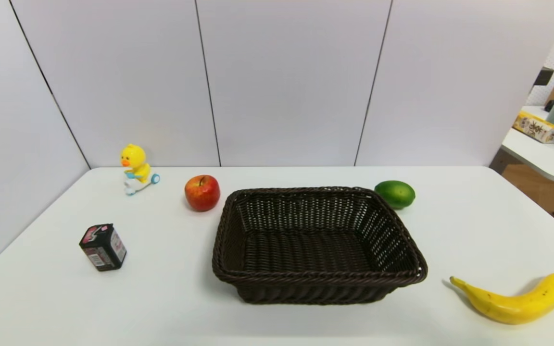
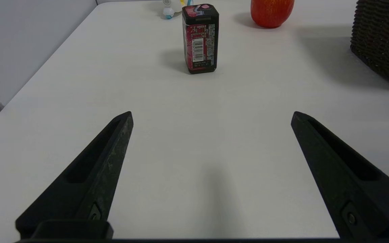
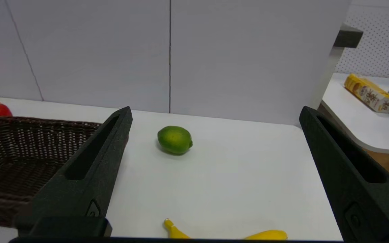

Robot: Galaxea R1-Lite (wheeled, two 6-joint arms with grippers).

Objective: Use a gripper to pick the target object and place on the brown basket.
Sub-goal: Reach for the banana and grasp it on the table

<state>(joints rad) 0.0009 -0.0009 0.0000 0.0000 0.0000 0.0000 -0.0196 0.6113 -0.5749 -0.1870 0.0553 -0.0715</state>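
Nothing of the task appeared to have been done: the right end effector (image 3: 214,111) hung above the white worktop (image 3: 241,182) with its two black fingers spread wide and nothing between them, and the banana (image 3: 265,234) lay below and short of its fingertips, untouched, flat on the worktop. The whole job was judged to remain: descend, close on the banana, lift it, carry it across to the brown wicker basket (image 3: 15,148), which stood off to the side of the right end effector and a little farther out, and release it there; the basket held nothing. Beyond the banana, roughly straight ahead of the spread fingers, sat a green lime (image 3: 175,139), well apart from both. The left end effector (image 2: 211,114) was likewise spread wide and gripping nothing, parked low over the worktop, with a small dark carton (image 2: 200,37) upright ahead of it, a red apple (image 2: 272,11) farther on, and a yellow duck toy (image 1: 136,169) farthest back. As for what could not be seen: the right wrist view cut off most of the banana, showing only its stem tip and a sliver of the far end; neither arm appeared in the head view, so their heights over the worktop could not be judged; the left wrist view showed only one corner of the basket.
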